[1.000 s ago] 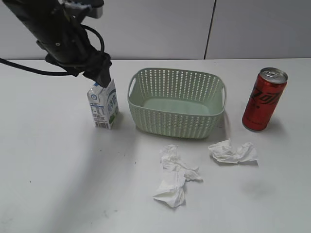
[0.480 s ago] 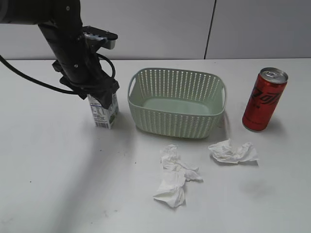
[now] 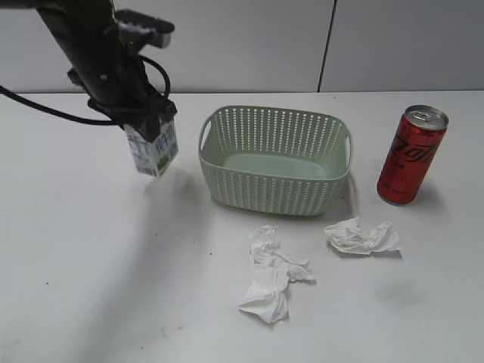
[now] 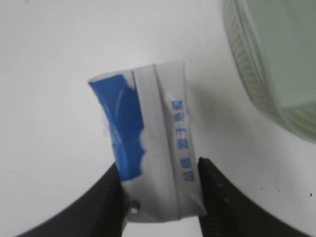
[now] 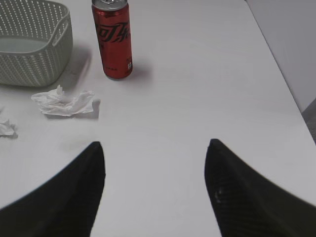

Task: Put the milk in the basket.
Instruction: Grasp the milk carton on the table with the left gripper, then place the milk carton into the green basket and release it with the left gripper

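The left gripper (image 3: pixel 148 127) has its jaws clamped on the top of the milk (image 3: pixel 153 147), and the carton hangs clear of the white tabletop (image 3: pixel 91 257), tilted a little, with its shadow below it. It sits just left of the basket (image 3: pixel 275 159), not over it. In the left wrist view the two black fingers (image 4: pixel 213 197) pinch the carton (image 4: pixel 148 143) from either side, blue patch facing the camera, and the basket's rim (image 4: pixel 256 84) curves past at the upper right.

Over on the right, the right gripper (image 5: pixel 154 168) hangs above bare tabletop with its jaws spread wide, nothing between them. Ahead of it stands the red can (image 5: pixel 112 38), upright, near the basket's right end (image 5: pixel 34 42) but apart from it. A crumpled tissue (image 5: pixel 64 102) lies in front of the can.

In the exterior view, a second tissue wad (image 3: pixel 274 276) lies nearer, in front of the basket. The basket's floor shows nothing inside.
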`<state>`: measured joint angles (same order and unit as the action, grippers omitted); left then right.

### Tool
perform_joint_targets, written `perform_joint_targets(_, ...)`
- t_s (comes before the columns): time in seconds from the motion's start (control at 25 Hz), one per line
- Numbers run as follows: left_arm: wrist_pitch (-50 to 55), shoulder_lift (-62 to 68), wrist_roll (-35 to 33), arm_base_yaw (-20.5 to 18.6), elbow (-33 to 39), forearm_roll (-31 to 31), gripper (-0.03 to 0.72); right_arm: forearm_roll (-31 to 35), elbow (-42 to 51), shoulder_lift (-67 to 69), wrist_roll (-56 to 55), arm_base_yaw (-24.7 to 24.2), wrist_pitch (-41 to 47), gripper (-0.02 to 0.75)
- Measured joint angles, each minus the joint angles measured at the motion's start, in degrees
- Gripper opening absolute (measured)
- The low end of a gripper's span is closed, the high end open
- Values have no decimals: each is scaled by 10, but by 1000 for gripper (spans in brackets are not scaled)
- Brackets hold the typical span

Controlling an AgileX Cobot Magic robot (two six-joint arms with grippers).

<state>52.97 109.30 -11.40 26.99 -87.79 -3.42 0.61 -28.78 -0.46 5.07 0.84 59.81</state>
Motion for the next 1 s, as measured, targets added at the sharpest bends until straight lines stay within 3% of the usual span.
perform_joint_targets(0.24, -27, -65, -10, 9, -65, -6, 307, 0, 0, 0, 0, 0, 0, 497)
perform_joint_targets(0.4, -60, -63, -33, 51, -101, -33, 307, 0, 0, 0, 0, 0, 0, 497)
perform_joint_targets(0.64, -115, 0, -38, 122, -104, -44, 307, 0, 0, 0, 0, 0, 0, 497)
perform_joint_targets(1.0, -128, 123, -38, 147, -104, -40, 307, 0, 0, 0, 0, 0, 0, 497)
